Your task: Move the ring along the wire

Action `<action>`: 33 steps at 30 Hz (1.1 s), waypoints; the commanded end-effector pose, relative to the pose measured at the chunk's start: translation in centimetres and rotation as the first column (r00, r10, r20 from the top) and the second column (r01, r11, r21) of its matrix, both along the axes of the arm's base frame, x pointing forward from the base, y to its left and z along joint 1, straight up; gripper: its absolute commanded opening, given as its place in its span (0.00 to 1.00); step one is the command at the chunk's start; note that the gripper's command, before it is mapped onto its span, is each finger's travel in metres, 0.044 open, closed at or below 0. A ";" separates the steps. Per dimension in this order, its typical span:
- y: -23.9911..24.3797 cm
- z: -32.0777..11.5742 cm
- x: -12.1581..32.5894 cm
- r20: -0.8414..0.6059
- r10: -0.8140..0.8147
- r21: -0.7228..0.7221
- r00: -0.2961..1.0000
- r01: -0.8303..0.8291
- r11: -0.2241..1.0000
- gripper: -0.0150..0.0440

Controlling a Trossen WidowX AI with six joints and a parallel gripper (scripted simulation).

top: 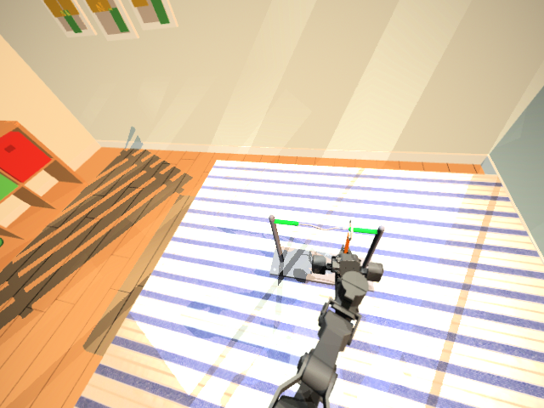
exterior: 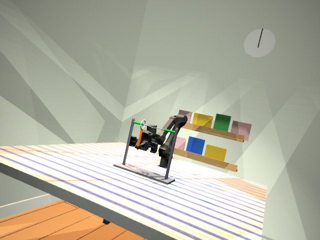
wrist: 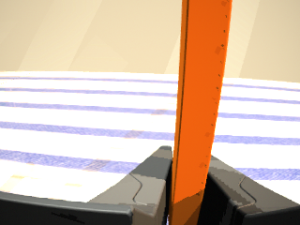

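Observation:
The pale ring [top: 350,223] [exterior: 140,125] is around the wire at the inner end of one green part [top: 366,230] [exterior: 137,122], close to the grey wire [top: 320,228] [exterior: 155,127]. Contact there is too small to tell. My gripper [top: 346,253] [wrist: 178,156] is shut on the orange handle [top: 347,245] [exterior: 140,136] [wrist: 202,94], which hangs below the ring, nearly upright. The post [top: 372,248] [exterior: 128,144] beside that green part stands near the gripper. The other green part [top: 286,222] [exterior: 169,130] is at the far post [top: 276,239] [exterior: 171,155].
A flat base plate [top: 277,269] [exterior: 169,181] joins the two posts below the wire. It stands on a blue-striped table top [top: 246,197] [exterior: 85,165]. The arm [top: 333,337] reaches in from the side opposite the exterior view.

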State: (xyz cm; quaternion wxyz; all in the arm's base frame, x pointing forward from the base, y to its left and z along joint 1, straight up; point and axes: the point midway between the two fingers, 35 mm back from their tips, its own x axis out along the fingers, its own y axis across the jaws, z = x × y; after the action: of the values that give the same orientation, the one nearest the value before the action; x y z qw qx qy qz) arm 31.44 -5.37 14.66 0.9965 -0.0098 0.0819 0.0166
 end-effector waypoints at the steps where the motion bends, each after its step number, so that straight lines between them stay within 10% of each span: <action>1: 0.2 0.0 -0.1 -0.006 -0.006 0.005 1.000 0.006 1.000 0.00; 33: 2.0 0.7 -3.1 -0.254 0.046 -0.067 0.966 -0.065 0.996 0.00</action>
State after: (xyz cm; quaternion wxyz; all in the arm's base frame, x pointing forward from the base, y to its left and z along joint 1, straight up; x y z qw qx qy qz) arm 28.94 -3.51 14.84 0.9808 -0.0351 0.1889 0.0339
